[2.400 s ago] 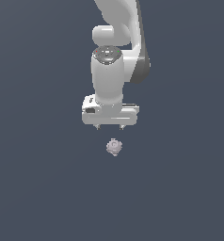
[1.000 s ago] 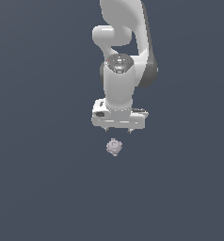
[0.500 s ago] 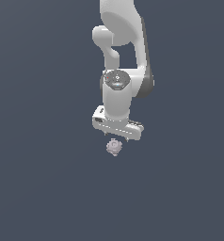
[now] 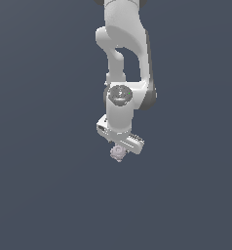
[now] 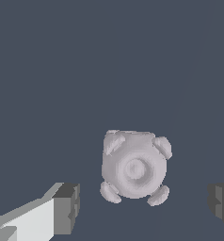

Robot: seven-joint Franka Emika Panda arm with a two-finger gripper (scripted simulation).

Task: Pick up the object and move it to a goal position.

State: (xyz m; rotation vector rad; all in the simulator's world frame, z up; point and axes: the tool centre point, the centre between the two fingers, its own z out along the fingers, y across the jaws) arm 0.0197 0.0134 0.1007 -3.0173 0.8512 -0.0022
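Observation:
The object [image 4: 117, 153] is a tiny pale grey-lilac knobbly lump resting on the dark floor; in the wrist view the object [image 5: 134, 167] shows a rounded body with small knobs at its corners. My white gripper [image 4: 120, 146] hangs right over it, its hand rotated at a slant and partly covering the lump. In the wrist view my gripper [image 5: 144, 207] is open, one dark fingertip [image 5: 67, 207] on each side of the lump, with gaps between the pads and the lump.
A plain dark grey-blue floor [image 4: 49, 195] stretches all around. The white arm [image 4: 123, 58] rises from the hand to the top edge of the exterior view.
The arm has come down and the hand has turned about its axis. The gripper now sits right over the object, partly covering it. The object has not moved.

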